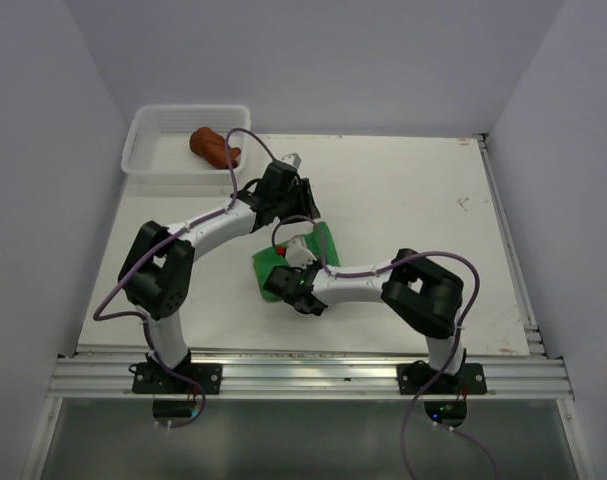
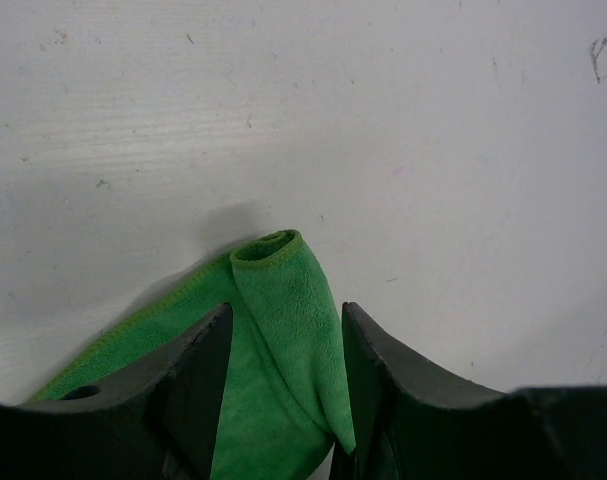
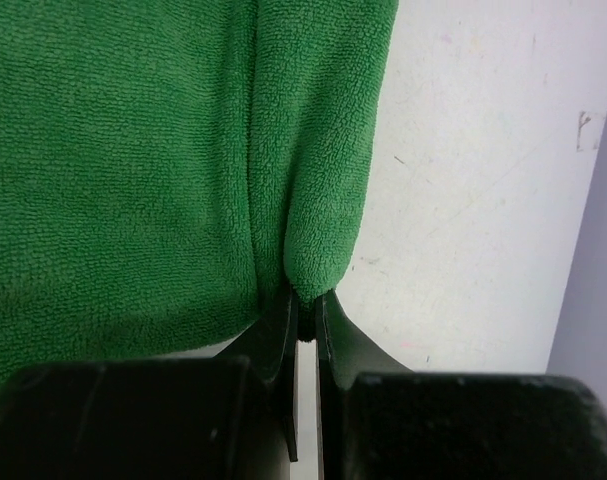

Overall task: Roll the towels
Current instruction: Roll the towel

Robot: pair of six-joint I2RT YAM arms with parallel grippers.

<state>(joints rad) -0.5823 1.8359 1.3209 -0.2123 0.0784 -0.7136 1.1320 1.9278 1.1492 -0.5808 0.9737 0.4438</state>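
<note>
**Desk:** Where's the green towel (image 1: pixel 265 265)?

**Me:** Mid-bench (image 1: pixel 413 200), under both of my wrists. From the top camera I get a clear patch of green, though my right gripper and wrist cover part of it.

**Desk:** And the pincers?

**Me:** My left pincer (image 2: pixel 285 318) is released. Its fingers stand apart on either side of a rolled-over edge of the cloth, and the frame cuts off their bases. My right pincer (image 3: pixel 303 312) is clenched on the tip of a fold in the same towel, with a hairline gap below the nip.

**Desk:** The other towel?

**Me:** The rust-brown towel (image 1: pixel 214 146) lies bunched in the white mesh basket (image 1: pixel 143 128) at the far left corner. It's too small from above for me to tell how tightly it's rolled.
</note>
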